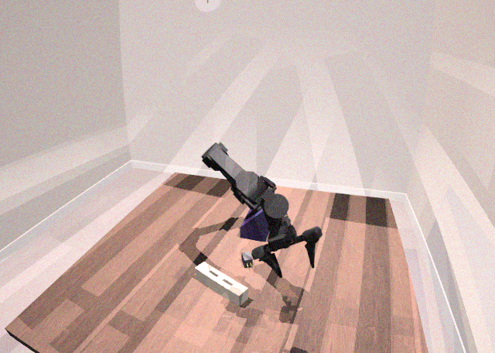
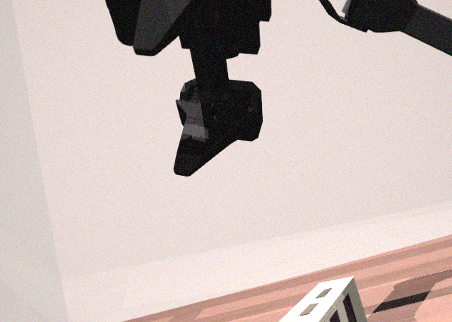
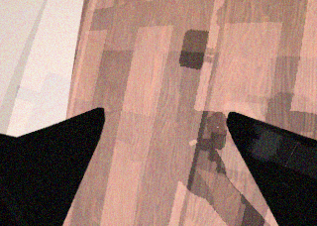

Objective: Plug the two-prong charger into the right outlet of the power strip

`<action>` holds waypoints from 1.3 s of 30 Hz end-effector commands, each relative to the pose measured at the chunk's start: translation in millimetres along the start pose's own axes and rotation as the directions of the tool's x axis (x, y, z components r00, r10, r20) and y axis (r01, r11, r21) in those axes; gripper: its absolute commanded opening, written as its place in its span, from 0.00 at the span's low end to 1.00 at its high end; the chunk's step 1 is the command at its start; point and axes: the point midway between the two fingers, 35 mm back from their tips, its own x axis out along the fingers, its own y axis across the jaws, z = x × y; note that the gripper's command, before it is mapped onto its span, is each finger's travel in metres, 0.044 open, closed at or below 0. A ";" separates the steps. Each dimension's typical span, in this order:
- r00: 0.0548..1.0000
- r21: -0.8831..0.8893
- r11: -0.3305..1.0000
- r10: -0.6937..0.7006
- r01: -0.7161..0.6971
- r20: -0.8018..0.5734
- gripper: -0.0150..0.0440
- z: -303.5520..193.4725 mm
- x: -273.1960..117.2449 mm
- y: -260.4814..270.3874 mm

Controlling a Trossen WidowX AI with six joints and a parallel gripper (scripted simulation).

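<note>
Grey two-prong charger point(image 1: 247, 259) on wood floor, just beside claw point(image 1: 293, 264), brass prongs facing white power strip point(image 1: 220, 282). Claw fingers spread wide, empty. Charger probably light, rigid, smooth; grip flat body sides.

power strip point(image 2: 325, 303) cut off below

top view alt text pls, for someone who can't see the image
A dark robot arm bends down over a wooden table, its open, empty gripper hanging just right of a small grey two-prong charger it has not grasped. A white power strip with two outlets lies in front of the charger, and a purple block sits behind, partly hidden by the arm.
</note>
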 end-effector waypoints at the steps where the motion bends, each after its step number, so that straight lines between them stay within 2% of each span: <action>1: 0.999 -0.033 0.999 -0.037 0.036 -0.032 1.00 -11.4 -2.5 -14.8; 20: 0.948 -0.216 0.960 -0.229 0.181 -0.223 1.00 -85.1 -12.3 -88.7; 39: 0.839 -0.414 0.881 -0.395 0.230 -0.375 1.00 -157.4 -39.5 -155.0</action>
